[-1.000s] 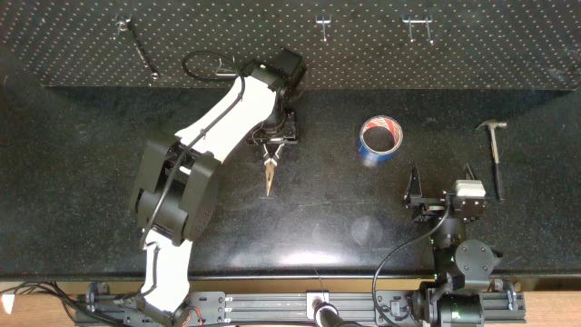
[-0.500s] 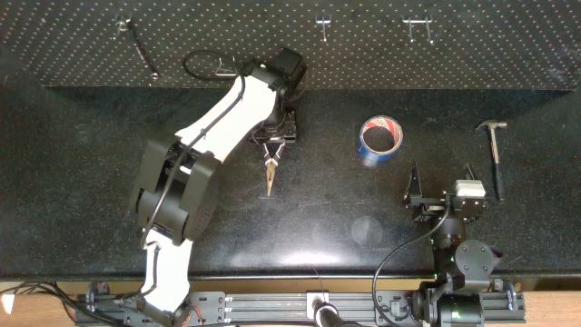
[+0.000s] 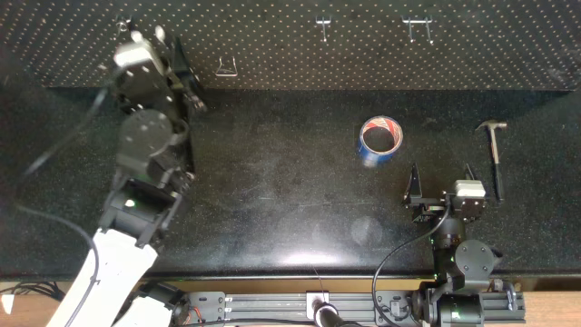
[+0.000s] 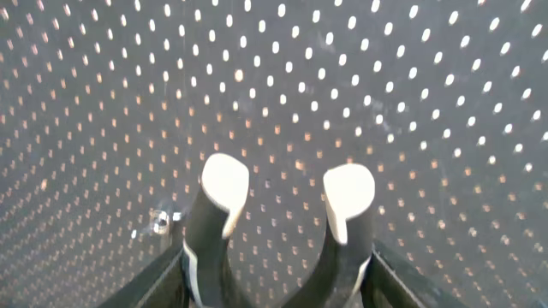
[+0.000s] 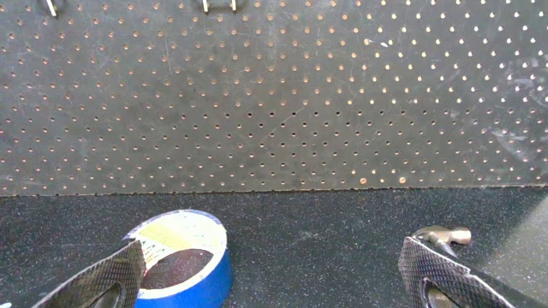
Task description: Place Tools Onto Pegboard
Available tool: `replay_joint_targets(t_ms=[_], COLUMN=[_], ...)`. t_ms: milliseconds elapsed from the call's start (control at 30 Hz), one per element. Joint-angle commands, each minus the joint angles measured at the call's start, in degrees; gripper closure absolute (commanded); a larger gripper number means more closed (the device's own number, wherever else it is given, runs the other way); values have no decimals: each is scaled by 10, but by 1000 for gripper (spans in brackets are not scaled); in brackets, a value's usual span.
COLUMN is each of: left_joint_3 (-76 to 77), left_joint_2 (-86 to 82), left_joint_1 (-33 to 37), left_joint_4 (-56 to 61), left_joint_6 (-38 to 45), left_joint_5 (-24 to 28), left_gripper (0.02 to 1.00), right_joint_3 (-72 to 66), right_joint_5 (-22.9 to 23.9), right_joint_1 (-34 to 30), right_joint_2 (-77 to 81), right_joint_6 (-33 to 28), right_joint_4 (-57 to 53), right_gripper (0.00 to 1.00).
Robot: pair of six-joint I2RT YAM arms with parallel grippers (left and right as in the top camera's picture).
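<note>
Pegboard (image 3: 363, 45): dark perforated panel standing along the far edge of the bench (image 3: 290, 191), the destination for every item. Fittings on it: two pairs of hooks (image 3: 322, 27) and (image 3: 418, 29) toward the middle and right, both bare, and a wire hook (image 3: 227, 67) farther left, also bare; these read as the open places waiting for stock. Tape roll (image 3: 380, 136): blue, lying flat on the bench right of centre, just in front of the board, well apart from either arm; not yet hung. Hammer (image 3: 495, 150): small, lying flat near the bench's right end with its head toward the board and its handle toward the near edge, close beside the right arm; not yet hung. Left tool (image 4: 287, 192): raised at the far left, facing squarely onto the pegboard at close range, fingers parted with bare board showing between them, gripping the pliers; a small metal fitting (image 4: 158, 221) sits on the board just beside one finger, its kind too small to tell. The posture suits an arm at the board with the pliers in hand, likely ready to hang them. Right tool (image 3: 441, 180): low over the bench on the right, spread wide and empty, aimed at the board with the tape roll and the hammer head on either side of its outlook; judged parked where both loose items are within easy reach for collection.
</note>
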Motion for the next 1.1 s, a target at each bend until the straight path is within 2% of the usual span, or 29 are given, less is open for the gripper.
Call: replay_joint_targets(t_ms=[33,133,233,633,767,1100], left_joint_3=[-65,-65,-65,-65,-65,-65], left_joint_2=[15,94,148,213,213,276], left_joint_1=[2,2,2,2,1,11], left_joint_4=[144,252,300,304,381,412], left_joint_6=[41,40,34,4,5,7], left_joint_5=[50,87,87,87,87,80], left_gripper=[991,989,989,991,991,989], right_joint_3=[-3,-3,-3,-3,-3,-3], right_joint_5=[-1,-1,-1,-1,-1,-1], right_joint_1=[-2,-2,-2,-2,-2,-2], right_joint_2=[-3,-3,-3,-3,-3,-3], right_joint_6=[0,0,0,0,0,0], right_joint_4=[-1,-1,-1,-1,-1,-1], right_gripper=[25,25,25,25,25,25])
